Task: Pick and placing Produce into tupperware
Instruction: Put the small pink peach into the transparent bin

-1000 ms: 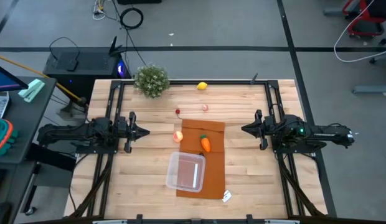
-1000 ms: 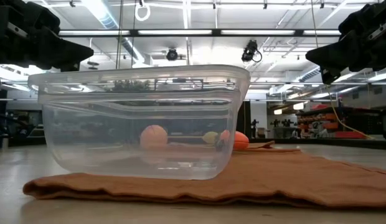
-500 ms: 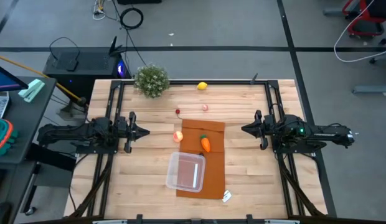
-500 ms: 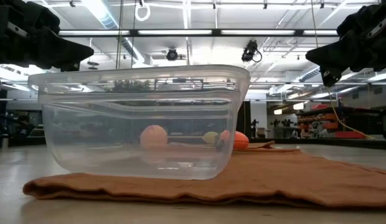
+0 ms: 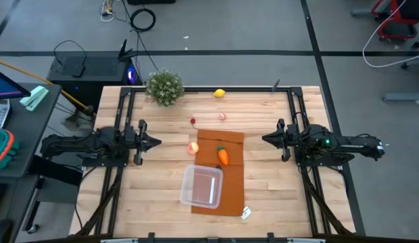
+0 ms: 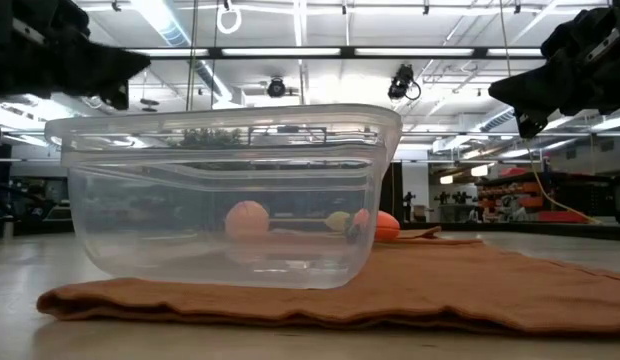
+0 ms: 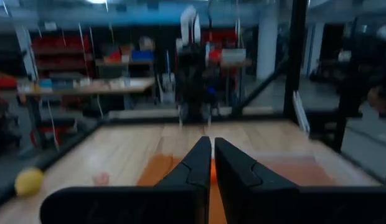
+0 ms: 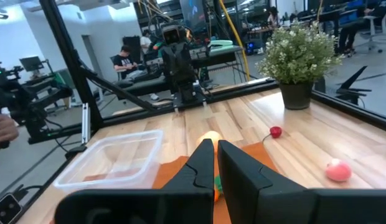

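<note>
The tupperware (image 5: 202, 186) sat nearest the front edge of the counter (image 5: 155, 182), upright, resting partly on the brown-orange mat (image 5: 230, 192) and partly on bare wood. In the low view the tupperware (image 6: 225, 195) held nothing; the produce showed only through its clear walls, farther back.

Beyond the box, the orange carrot (image 5: 223, 156) lay on the mat with its green top pointing toward the far edge. The red-yellow peach-like fruit (image 5: 193, 148) lay just beside the mat's left border, on the wood. Farther back, 2 small pieces lay on bare wood: a red piece (image 5: 193, 121) and a pink piece (image 5: 222, 117), apart from each other. The yellow lemon (image 5: 219, 93) lay near the far edge, with the potted plant (image 5: 163, 86) to its left.

The left tool (image 5: 155, 142) hung above the counter at the left side, level with the peach-like fruit and well apart from it, pointing toward the centre. Its fingers (image 7: 196, 163) were clenched with only a thin gap and gripped nothing. The right tool (image 5: 266, 140) hung at the right side, well apart from the mat, pointing toward the centre. Its fingers (image 8: 201, 160) were clenched and gripped nothing.

In the right wrist view, a seated person (image 8: 126, 57) showed in the room beyond the counter.
</note>
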Action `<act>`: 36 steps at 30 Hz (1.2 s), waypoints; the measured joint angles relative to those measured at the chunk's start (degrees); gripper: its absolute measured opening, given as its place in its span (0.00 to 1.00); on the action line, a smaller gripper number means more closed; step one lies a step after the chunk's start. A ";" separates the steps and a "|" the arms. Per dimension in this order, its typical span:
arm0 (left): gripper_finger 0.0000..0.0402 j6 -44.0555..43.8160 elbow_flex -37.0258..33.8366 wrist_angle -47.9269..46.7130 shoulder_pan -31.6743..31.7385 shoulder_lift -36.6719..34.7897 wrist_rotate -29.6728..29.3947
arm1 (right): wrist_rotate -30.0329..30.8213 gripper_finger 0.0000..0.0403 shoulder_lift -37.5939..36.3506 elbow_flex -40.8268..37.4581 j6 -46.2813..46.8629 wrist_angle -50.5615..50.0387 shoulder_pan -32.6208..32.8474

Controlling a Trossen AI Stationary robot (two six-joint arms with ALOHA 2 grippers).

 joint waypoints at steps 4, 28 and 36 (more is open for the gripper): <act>0.08 0.13 0.00 4.99 0.00 -0.01 -0.16 | 1.00 0.00 0.02 0.00 -0.52 0.54 0.02; 0.09 7.71 18.60 6.62 0.00 21.44 -19.04 | 6.48 0.20 10.92 9.32 -5.53 9.63 -0.02; 0.06 7.71 26.38 -1.38 0.00 34.00 -19.02 | 6.59 0.19 32.09 26.90 -9.99 1.52 -0.02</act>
